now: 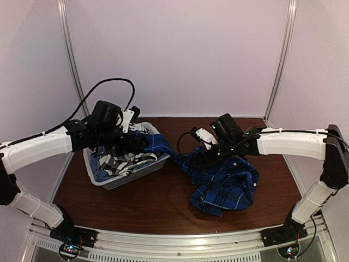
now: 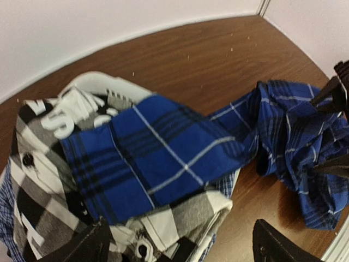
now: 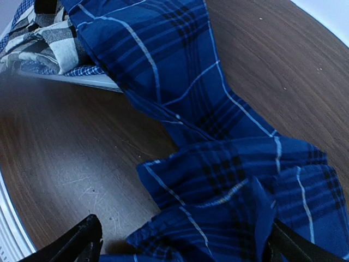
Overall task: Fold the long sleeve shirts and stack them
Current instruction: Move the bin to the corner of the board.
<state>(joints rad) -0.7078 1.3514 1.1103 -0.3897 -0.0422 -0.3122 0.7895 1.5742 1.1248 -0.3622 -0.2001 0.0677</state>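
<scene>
Over the tabletop (image 1: 136, 204), top view: blue shirt (image 1: 223, 185), plaid, lies bunched centre-right. Its sleeve (image 1: 160, 145) trails left over the rim of the white basket (image 1: 128, 180). Black-and-white checked shirt (image 1: 115, 162) sits in the basket, far left. Left hand (image 1: 136, 143) hovers at the basket's right edge, right hand (image 1: 199, 155) over the far-left part of the blue shirt. Neither looks to be holding cloth.

Left wrist view: fingers (image 2: 87, 243) spread wide, nothing gripped. The sleeve lies across the checked shirt directly below.

Right wrist view: fingers (image 3: 76, 243) wide too, with crumpled blue cloth under them and the sleeve running off to the basket.

Step in hand, my read: get the blue shirt fully out and flat. Lift the sleeve clear of the basket first, or it may drag the checked shirt or the basket along. Pinch one layer at cuff or shoulder, not a wad. Draw the hands apart to spread it before any fold.
</scene>
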